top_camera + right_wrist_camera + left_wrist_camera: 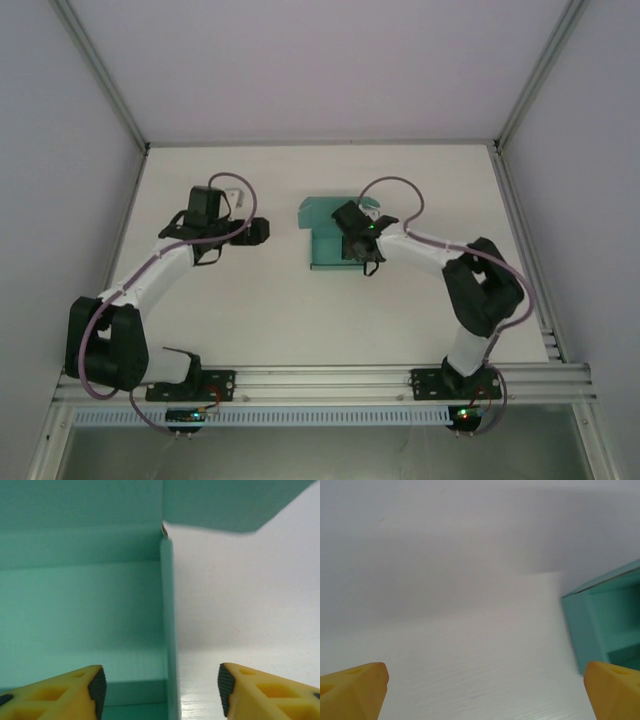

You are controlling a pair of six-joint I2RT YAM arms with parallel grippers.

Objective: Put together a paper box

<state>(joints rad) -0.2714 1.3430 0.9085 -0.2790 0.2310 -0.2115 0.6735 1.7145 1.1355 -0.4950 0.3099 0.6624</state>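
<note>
Your right pincer [161, 687] stands open over the paper box [80, 605], its jaws set on either side of one upright side wall [167, 620] of the teal card. The wall rises about midway in the gap between the two yellow fingers [60, 695] and touches neither black pad. On the side of the finger at the left of the wrist view, you look down into the box's inside, with its floor and far wall. On the other finger's side lies bare white table [250, 620]. Ahead of this pincer, a flap [225, 505] of the same card leans out over the table.

Your left pincer [485, 685] is spread wide and holds nothing. It hangs over bare table, with the box off beyond the finger at the right of its wrist view; you see one corner and part of the open inside there. In the top view the box lies between the two pincers, under the right one and apart from the left.
</note>
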